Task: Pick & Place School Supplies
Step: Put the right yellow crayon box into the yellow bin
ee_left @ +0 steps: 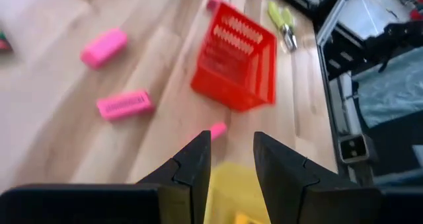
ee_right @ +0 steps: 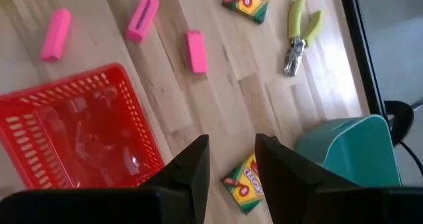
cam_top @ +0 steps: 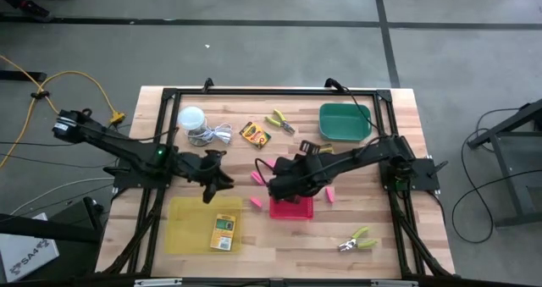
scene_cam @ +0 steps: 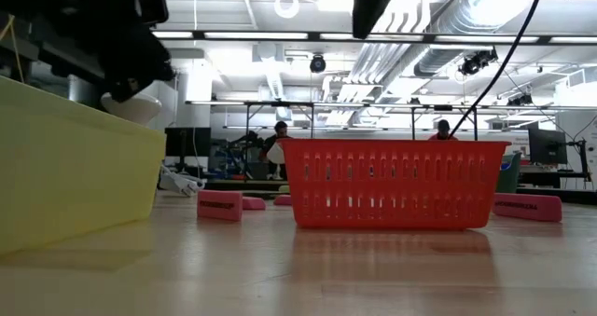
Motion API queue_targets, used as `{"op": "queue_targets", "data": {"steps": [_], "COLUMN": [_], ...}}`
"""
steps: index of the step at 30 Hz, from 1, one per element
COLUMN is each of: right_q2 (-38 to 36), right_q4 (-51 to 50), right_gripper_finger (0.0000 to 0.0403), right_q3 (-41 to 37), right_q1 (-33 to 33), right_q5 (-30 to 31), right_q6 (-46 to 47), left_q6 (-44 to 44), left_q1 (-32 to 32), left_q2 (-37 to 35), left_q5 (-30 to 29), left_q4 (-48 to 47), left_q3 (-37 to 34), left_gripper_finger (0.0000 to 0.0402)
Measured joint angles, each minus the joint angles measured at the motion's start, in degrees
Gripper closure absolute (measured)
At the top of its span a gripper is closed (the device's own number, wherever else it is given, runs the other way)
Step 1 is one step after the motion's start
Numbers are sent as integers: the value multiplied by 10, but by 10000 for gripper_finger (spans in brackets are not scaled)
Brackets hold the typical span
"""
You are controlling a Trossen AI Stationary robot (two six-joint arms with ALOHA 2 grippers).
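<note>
My left gripper [cam_top: 218, 184] [ee_left: 231, 151] hovers open above the far rim of the yellow tray [cam_top: 190, 228], nothing between its fingers. My right gripper [cam_top: 278, 175] [ee_right: 228, 151] hangs open above the table, by the red basket [cam_top: 290, 207]. Far below its fingers a crayon box [ee_right: 246, 181] lies flat on the wood. Another crayon box [cam_top: 254, 134] lies farther back, and a third [cam_top: 224, 233] lies in the yellow tray. Pink erasers [ee_right: 195, 51] [ee_left: 123, 105] lie scattered left of the basket. Green-handled tools lie at the far middle [cam_top: 281, 120] and near right [cam_top: 357, 240].
A green tray [cam_top: 345, 122] stands at the far right. A white round object with a coiled cable [cam_top: 199, 126] sits at the far left. One more eraser [cam_top: 330, 195] lies right of the basket. Dark frame rails border the table.
</note>
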Motion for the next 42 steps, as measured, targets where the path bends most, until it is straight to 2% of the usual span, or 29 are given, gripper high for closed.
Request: {"op": "queue_targets", "data": {"steps": [8, 12, 16, 26, 31, 36, 42], "right_q2": [-12, -53, -120, -307, -339, -341, -341], "right_q4": [-2, 6, 57, 277, 308, 321, 340], "right_gripper_finger": [293, 293, 293, 293, 293, 293, 293], "right_q3": [-95, -179, -276, -484, -546, -595, -652], "right_q1": [-5, -23, -47, -106, -114, -130, -140], "right_q5": [12, 13, 6, -115, -125, -127, -122], "right_q6": [21, 31, 24, -33, -26, 3, 62], "left_q6": [28, 29, 29, 18, 11, -7, -21], "left_q1": [37, 41, 41, 39, 39, 39, 45], "left_q2": [0, 0, 0, 1, 1, 3, 43], "left_q5": [23, 31, 31, 31, 31, 31, 36], "left_q4": [24, 24, 24, 31, 33, 30, 31], "left_q3": [0, 0, 0, 0, 0, 0, 0], "left_gripper_finger": [290, 290, 290, 290, 290, 290, 290]}}
